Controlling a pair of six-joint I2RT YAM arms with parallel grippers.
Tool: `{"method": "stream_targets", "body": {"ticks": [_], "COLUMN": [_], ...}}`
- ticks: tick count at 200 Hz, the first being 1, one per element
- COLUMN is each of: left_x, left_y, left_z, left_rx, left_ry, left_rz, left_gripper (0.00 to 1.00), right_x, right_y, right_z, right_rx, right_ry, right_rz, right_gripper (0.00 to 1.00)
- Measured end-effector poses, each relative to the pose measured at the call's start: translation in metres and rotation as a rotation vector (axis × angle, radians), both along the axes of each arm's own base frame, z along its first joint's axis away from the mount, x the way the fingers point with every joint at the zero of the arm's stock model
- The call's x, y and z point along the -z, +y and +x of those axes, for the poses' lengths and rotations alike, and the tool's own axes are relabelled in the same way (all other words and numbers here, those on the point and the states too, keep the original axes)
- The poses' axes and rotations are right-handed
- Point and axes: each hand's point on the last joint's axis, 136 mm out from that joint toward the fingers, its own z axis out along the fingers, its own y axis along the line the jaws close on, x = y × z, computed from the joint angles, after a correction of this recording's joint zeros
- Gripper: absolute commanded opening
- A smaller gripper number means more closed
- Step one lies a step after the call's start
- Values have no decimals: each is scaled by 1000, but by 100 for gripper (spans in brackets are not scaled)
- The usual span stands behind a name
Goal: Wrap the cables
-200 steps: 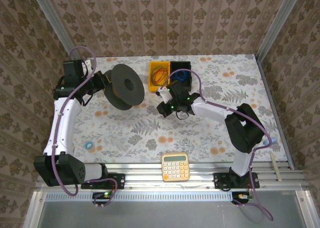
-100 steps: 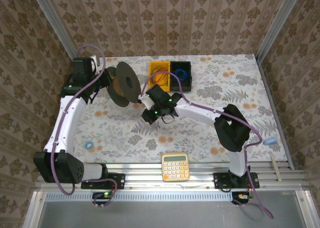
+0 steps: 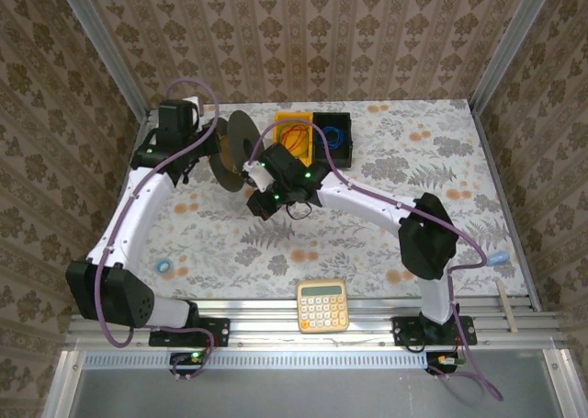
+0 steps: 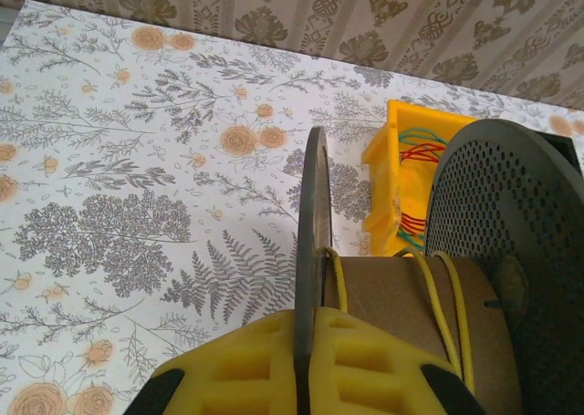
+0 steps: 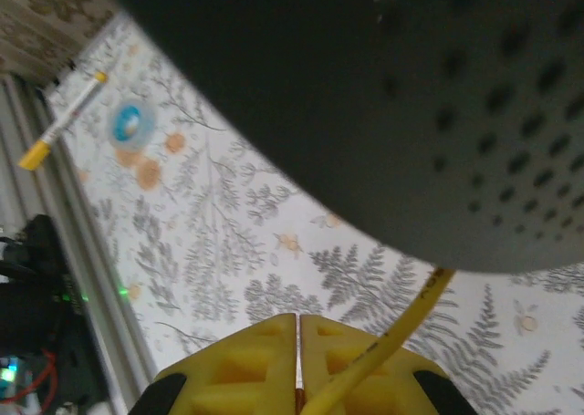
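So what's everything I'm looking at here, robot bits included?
dark grey perforated spool with cardboard core: one, far left
thin yellow cord: one, partly wound on its core
yellow bin of red-orange wire: one, far middle
black bin of blue wire: one, beside it
yellow calculator: one, near rail
small blue ring: one, near left
blue oval object: one, right edge
pale stick: one, near-right rail
left tool: yellow pads, shut on spool flange
right tool: yellow pads, shut on cord
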Motion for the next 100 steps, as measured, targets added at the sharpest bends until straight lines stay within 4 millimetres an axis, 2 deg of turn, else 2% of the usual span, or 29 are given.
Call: {"method": "stream_targets", "body": {"ticks": [64, 100], "left_x": [3, 1], "left_y": [-19, -30], "left_z": [4, 8], "left_rx": [20, 26], "left_ry": [-34, -76], "left_rz": [95, 169], "left_gripper": [0, 0], "right_x": [-27, -31], "right_y": [18, 18], "right_z": [16, 25], "right_rx": [103, 182], "right_ry": [181, 277], "right_rz": [262, 340], "right_gripper": [0, 0]}}
